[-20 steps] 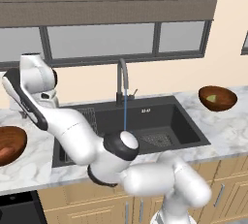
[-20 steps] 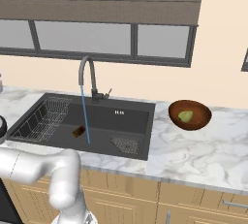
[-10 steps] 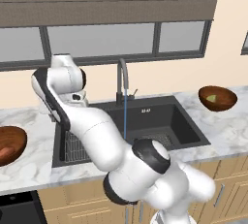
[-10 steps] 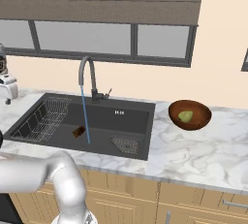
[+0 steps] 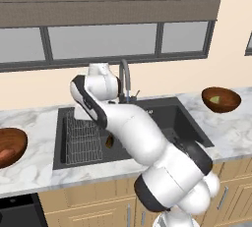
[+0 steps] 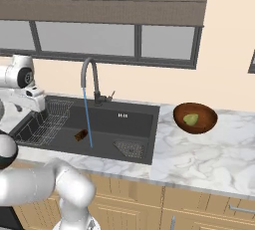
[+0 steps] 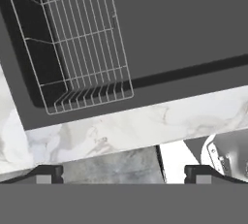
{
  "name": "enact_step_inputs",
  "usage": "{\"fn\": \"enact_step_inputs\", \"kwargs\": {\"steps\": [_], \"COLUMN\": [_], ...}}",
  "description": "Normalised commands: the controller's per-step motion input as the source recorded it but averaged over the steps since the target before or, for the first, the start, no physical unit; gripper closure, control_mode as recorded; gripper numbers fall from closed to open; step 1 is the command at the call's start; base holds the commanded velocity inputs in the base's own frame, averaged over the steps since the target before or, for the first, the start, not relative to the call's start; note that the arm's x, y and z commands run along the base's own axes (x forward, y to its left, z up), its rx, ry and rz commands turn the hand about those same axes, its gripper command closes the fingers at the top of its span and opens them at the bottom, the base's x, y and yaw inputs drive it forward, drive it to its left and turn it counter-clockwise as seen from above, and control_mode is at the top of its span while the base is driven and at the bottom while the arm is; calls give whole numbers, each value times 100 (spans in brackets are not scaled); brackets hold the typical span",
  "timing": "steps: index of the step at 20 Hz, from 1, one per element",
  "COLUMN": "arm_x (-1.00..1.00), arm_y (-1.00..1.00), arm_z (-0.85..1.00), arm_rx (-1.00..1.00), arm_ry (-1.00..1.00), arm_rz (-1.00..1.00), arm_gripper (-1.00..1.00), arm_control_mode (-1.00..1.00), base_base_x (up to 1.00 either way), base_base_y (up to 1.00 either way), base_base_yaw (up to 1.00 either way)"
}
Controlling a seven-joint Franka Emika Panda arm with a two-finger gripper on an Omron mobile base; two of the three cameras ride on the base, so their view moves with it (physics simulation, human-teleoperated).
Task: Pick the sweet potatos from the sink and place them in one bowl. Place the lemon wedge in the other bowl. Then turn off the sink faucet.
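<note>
The dark brown sweet potato (image 6: 81, 135) lies slantwise on the sink (image 6: 144, 133) floor.

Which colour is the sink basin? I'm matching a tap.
Matte black sink, clearest in the right base view.

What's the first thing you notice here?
A thin blue stream of water runs from the tall grey gooseneck faucet into the matte black sink. A small dark brown sweet potato lies beside it, and a yellow-green lemon wedge sits in the round wooden bowl on the right.

cream wall (image 6: 229, 40) with a blind-topped window (image 6: 114, 39), marble counter (image 6: 199, 149) over wooden cabinets (image 6: 164, 204).
</note>
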Motion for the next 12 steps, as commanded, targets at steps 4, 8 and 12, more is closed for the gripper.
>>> {"fn": "enact_step_inputs", "kwargs": {"steps": [4, 8, 12], "arm_x": [0, 13, 21], "arm_y": [-100, -68, -51], "arm_z": [-54, -66, -54], "arm_rx": [0, 9, 6], "arm_ry": [0, -7, -6], "arm_rz": [0, 0, 0], "arm_gripper": [-100, -100, -100], "arm_control_mode": [-100, -100, -100], "base_base_x": [0, 0, 0], "base_base_y": [0, 0, 0], "base_base_yaw": [0, 0, 0]}}
